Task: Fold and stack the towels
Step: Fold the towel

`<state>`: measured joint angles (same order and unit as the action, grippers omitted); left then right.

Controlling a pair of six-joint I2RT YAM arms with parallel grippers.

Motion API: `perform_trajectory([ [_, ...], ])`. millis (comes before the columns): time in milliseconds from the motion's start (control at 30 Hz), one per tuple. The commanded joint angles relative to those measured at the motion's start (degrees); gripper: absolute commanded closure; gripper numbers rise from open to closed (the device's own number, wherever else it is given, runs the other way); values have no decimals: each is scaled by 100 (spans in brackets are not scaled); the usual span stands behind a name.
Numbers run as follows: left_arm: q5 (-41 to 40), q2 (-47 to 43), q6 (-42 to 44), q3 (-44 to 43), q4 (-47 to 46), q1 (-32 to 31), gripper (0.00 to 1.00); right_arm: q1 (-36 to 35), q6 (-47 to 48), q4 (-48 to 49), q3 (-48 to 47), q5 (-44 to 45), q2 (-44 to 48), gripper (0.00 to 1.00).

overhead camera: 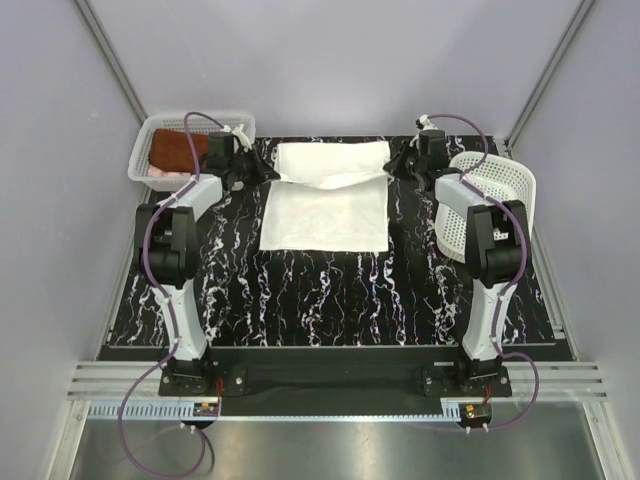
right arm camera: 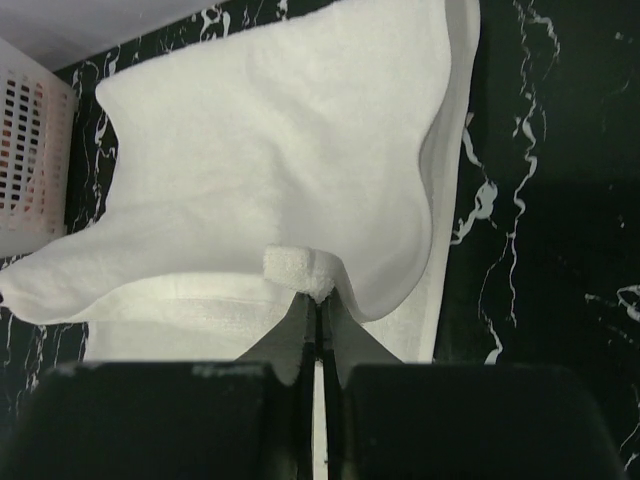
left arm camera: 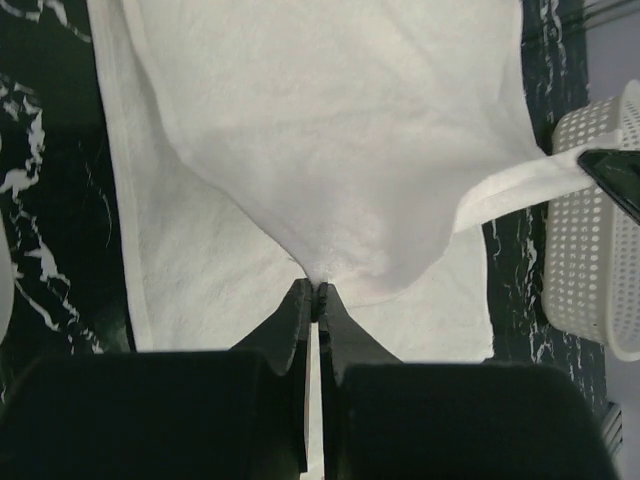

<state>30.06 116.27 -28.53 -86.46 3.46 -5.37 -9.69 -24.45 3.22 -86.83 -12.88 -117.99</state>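
The light is soft and even and comes from above. The top view is bright and sharp, with only weak shadows on the table (overhead camera: pixel 330 300); there the white towel (overhead camera: pixel 325 205) is nearly washed out. In the left wrist view the near dark fingers (left arm camera: pixel 283 335) are blurred and lack detail.

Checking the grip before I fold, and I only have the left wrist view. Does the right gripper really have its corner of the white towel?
Observer: Yes. The right wrist view shows the right gripper shut on a rolled-up corner of the white towel.
Operator: Where is the next towel waiting?
Observer: The top view shows a rust-brown towel lying in the basket at the table's far left corner, just behind the left arm.
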Motion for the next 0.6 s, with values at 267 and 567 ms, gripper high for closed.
perform_trajectory([
  [267,-589,-1123,779,743,1297,-8,100,-59,-262,135,1614,-628,1217,100],
  [567,-1002,-1326,454,1807,1806,-61,100,-59,-113,-1172,2189,-453,1875,61],
])
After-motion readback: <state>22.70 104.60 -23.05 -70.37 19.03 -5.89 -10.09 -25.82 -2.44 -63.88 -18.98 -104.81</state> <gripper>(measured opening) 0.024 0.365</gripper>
